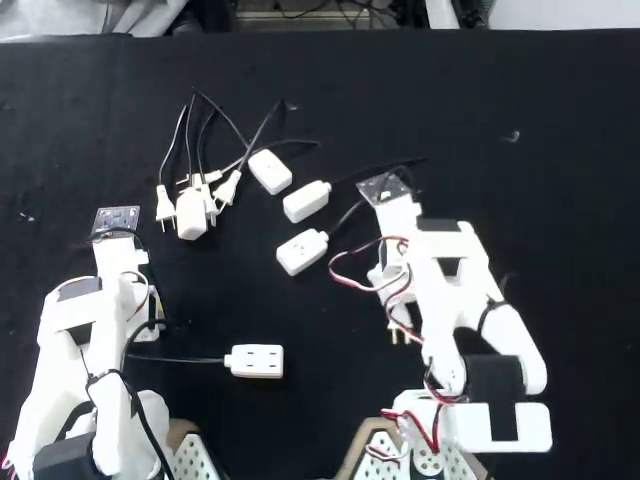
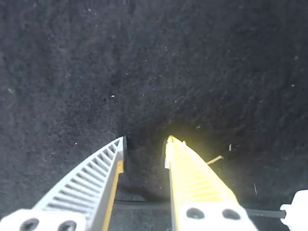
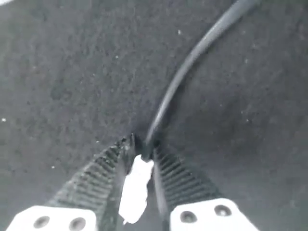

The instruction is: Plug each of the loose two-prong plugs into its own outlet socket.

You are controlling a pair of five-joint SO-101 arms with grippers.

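- The right arm (image 1: pixel 450 290) is stretched out to mid-table. The right jaws are pressed onto a white plug (image 3: pixel 136 187) and pinch its cord just where it leaves the body.
- The cord (image 3: pixel 192 60) leaves the plug and runs away past the tips across the table (image 1: pixel 560 200). Gripping the cord right at the body probably keeps the plug from swinging. Its prongs point toward the near edge of the table.
- Three sockets (image 1: pixel 302 250) lie in a loose row at mid-table, just beside the head of the right arm. The plug is most likely held there because one of them is its target. None of the three has a plug in it yet, so the task looks to be at an early stage.
- The left arm (image 1: pixel 85 340) stands over the left side of the table. The left jaws are spread with nothing between them and bare cloth beneath, which reads as a waiting pose.
- The loose plugs (image 1: pixel 190 205) lie bunched near the left arm's head, with their black cords crossing and fanning toward the far edge. Because they are crowded, one probably has to be drawn clear of its neighbours before it can be gripped cleanly.
- A lone socket (image 1: pixel 255 360) lies apart from the others, near the arm bases, and its lead runs toward the left arm. It is probably the easiest one for that arm to reach.
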